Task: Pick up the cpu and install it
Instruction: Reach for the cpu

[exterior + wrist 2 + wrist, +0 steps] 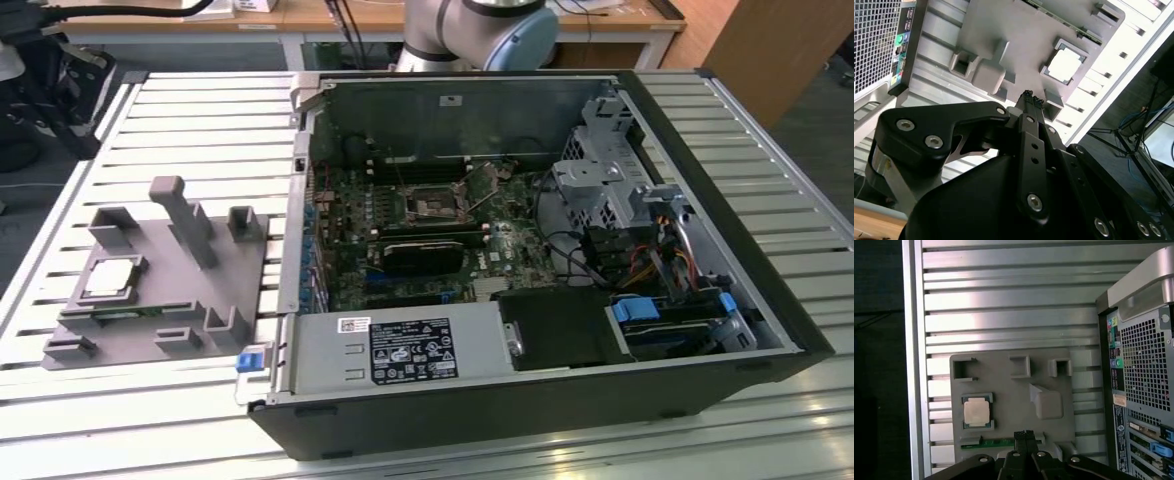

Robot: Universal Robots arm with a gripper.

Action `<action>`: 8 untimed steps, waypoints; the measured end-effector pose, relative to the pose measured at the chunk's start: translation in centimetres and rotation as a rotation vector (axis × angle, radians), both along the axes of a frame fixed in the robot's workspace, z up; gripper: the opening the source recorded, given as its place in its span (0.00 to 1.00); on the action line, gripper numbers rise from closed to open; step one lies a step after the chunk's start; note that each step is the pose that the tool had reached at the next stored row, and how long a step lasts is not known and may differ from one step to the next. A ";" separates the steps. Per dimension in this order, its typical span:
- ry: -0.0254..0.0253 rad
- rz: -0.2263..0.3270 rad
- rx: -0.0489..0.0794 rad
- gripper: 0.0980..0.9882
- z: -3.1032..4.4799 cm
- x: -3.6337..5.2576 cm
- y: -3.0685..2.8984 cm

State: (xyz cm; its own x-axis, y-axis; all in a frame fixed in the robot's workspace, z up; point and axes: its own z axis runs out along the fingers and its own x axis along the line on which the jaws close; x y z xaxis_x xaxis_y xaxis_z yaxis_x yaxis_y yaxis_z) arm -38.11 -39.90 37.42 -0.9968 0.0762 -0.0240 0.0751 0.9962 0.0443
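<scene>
The cpu [112, 278] lies open from above on the grey fixture plate [167, 300]; a tall post [187, 225] rises just to the exterior view's right of it. In the computer case [534, 410] the socket [437, 205] is uncovered, hemmed by a black module [427, 255] on its near side and the case's walls beyond

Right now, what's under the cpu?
The cpu sits in a framed square pocket of the grey fixture plate, which lies on the slatted metal table. The pocket floor beneath the chip is covered, so unseen.
</scene>
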 end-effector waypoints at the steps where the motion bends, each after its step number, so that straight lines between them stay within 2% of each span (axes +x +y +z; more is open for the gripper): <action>1: 0.0000 0.000 0.000 0.01 -0.01 -0.24 0.00; 8: 0.0001 0.000 0.000 0.01 -0.09 -1.90 0.00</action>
